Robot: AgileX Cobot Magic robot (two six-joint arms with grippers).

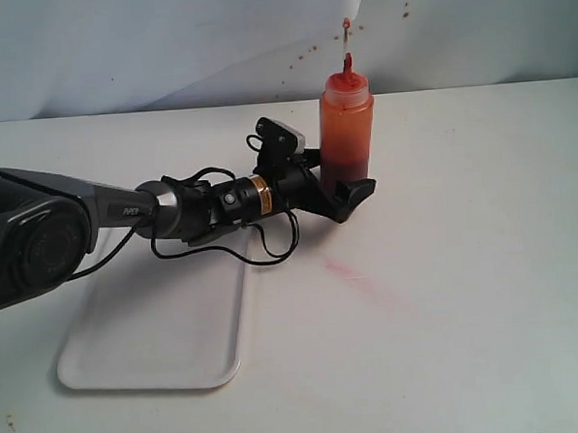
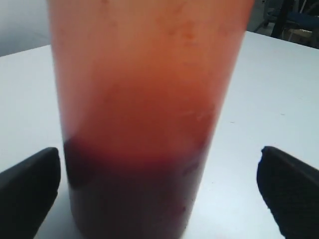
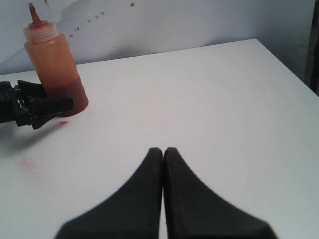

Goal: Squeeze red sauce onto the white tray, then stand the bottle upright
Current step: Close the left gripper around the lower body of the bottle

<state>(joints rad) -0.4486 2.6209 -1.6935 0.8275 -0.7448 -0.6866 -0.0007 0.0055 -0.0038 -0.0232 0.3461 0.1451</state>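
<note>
In the exterior view, my left pincer (image 1: pixel 349 186) is released, its jaws spread to either side of the foot of the bottle (image 1: pixel 346 126). The bottle stands upright on the counter (image 1: pixel 485 264), right between my jaws, with its red nozzle (image 1: pixel 347 66) pointing up and the thin cap (image 1: pixel 346 24) standing off above it. The red sauce (image 1: pixel 345 165) sits dark in the bottle's lower part, level with my jaws. The white tray (image 1: pixel 151 364) lies flat well behind my left pincer, back along my arm and partly under my forearm. A faint pinkish smear (image 1: pixel 355 276) marks the counter near that pincer, and reddish specks dot the backdrop (image 1: pixel 305 53) beyond the bottle.

In the left wrist view, the bottle (image 2: pixel 144 124) fills the space straight ahead of me. My two black fingers (image 2: pixel 27 189) stand wide on either side, and bare counter (image 2: pixel 279 99) shows between each one and the bottle's wall, so I grip nothing. The sauce (image 2: pixel 134 204) is a dark band at the base.

In the right wrist view, my right pincer (image 3: pixel 163 164) is clenched, tips pressed together with nothing between them, above bare counter (image 3: pixel 199 99). The bottle (image 3: pixel 52 64) stands well ahead of it and off to one side, with my left pincer (image 3: pixel 45 107) at its foot. A small red drop (image 3: pixel 63 122) lies on the counter just beside that foot
</note>
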